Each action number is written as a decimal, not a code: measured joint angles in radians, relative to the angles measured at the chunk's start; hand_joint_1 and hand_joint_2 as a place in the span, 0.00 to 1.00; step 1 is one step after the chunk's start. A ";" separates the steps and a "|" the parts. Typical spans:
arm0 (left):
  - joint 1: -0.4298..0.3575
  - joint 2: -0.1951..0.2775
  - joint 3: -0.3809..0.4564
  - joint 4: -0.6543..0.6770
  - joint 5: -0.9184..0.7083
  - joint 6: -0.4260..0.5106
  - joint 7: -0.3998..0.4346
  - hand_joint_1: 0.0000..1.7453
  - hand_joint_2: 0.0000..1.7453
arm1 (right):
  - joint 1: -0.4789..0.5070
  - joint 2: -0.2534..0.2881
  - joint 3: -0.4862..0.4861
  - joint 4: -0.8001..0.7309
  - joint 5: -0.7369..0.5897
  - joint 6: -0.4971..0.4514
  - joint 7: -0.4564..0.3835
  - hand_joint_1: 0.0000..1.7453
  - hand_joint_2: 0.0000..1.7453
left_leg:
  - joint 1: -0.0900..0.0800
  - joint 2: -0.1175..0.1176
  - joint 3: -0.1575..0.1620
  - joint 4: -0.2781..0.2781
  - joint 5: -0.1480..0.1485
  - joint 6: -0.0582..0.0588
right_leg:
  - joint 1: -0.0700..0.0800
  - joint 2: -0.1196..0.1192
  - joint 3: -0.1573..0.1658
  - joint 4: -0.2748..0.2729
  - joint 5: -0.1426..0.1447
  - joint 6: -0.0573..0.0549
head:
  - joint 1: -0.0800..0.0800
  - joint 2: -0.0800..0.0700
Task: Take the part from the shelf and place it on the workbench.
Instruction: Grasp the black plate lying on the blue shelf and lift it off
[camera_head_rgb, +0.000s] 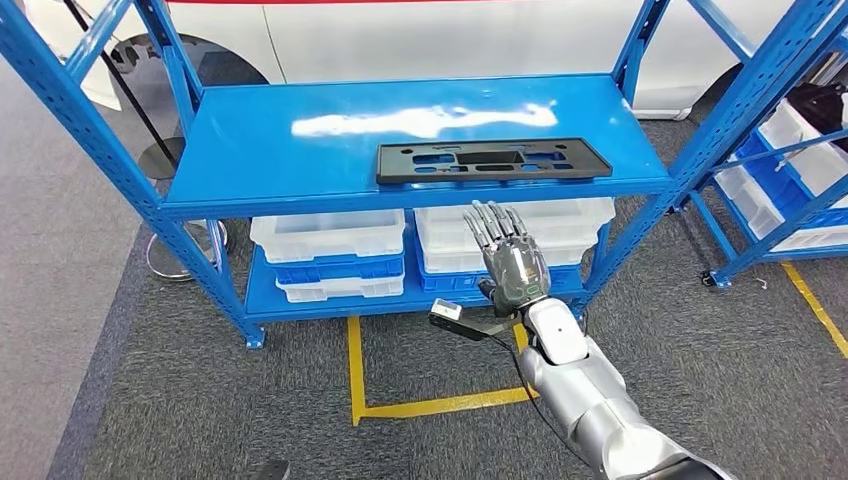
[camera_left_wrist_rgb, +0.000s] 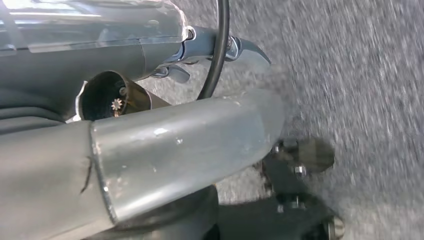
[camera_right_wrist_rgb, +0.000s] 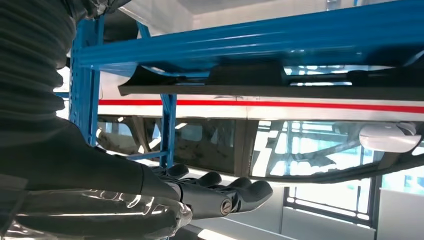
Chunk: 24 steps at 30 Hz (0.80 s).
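Note:
A flat black plastic part (camera_head_rgb: 492, 160) with several cut-outs lies along the front edge of the blue shelf top (camera_head_rgb: 300, 150). My right hand (camera_head_rgb: 508, 255) is raised just in front of and below that edge, fingers stretched out flat and apart, holding nothing. In the right wrist view the same right hand (camera_right_wrist_rgb: 215, 192) reaches out flat, apart from the long dark edge of the part (camera_right_wrist_rgb: 280, 87) on the blue shelf (camera_right_wrist_rgb: 240, 45). The left wrist view looks at grey carpet and parts of my own body.
White and blue bins (camera_head_rgb: 328, 250) are stacked on the lower shelf level. Another blue rack with bins (camera_head_rgb: 790, 170) stands at the right. Yellow floor tape (camera_head_rgb: 400, 400) marks the carpet before the shelf. A white car (camera_head_rgb: 450, 35) is parked behind.

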 joint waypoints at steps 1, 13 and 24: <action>0.000 0.000 0.000 0.000 0.000 0.000 0.000 0.00 0.00 | 0.001 0.000 0.000 0.005 0.000 0.000 0.000 0.00 1.00 | -0.001 0.000 0.004 0.000 -0.005 0.001 | 0.000 0.000 -0.038 0.055 -0.014 0.001 | 0.000 0.000; 0.000 -0.005 0.000 0.004 0.000 -0.001 0.001 0.00 0.00 | -0.003 -0.001 0.000 0.033 -0.002 0.000 0.001 0.00 1.00 | -0.006 -0.003 0.036 0.071 -0.052 -0.037 | 0.012 -0.002 0.066 -0.228 0.135 -0.058 | -0.008 0.000; 0.010 -0.005 0.000 0.008 0.000 -0.001 0.001 0.00 0.00 | -0.001 0.006 0.000 0.047 -0.002 0.000 0.001 0.00 1.00 | -0.007 -0.002 -0.105 0.003 0.084 -0.030 | 0.013 0.009 0.195 -0.228 0.022 -0.037 | -0.010 0.000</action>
